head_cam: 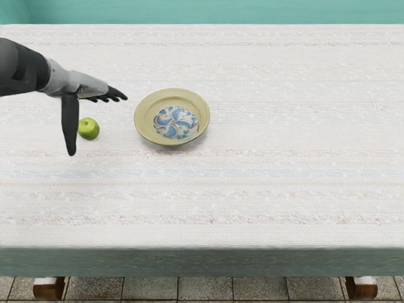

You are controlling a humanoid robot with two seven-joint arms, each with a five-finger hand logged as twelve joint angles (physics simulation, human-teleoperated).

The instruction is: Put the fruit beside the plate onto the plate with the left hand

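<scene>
Left hand (85, 88) held open over the apple (88, 128), nothing grasped yet.

The fingers (112, 96) are stretched toward the plate (144, 120) and one digit is pointed down, so the hand is spread wide and nothing is pinched. The apple is seen below the stretched fingers, just beside the lowered digit on its plate side, resting on the table (284, 189). This pose is judged to be chosen so that the fruit can be enclosed from above. The plate, beyond the fingertips, is found with only its blue pattern inside; no fruit is held in it.
</scene>
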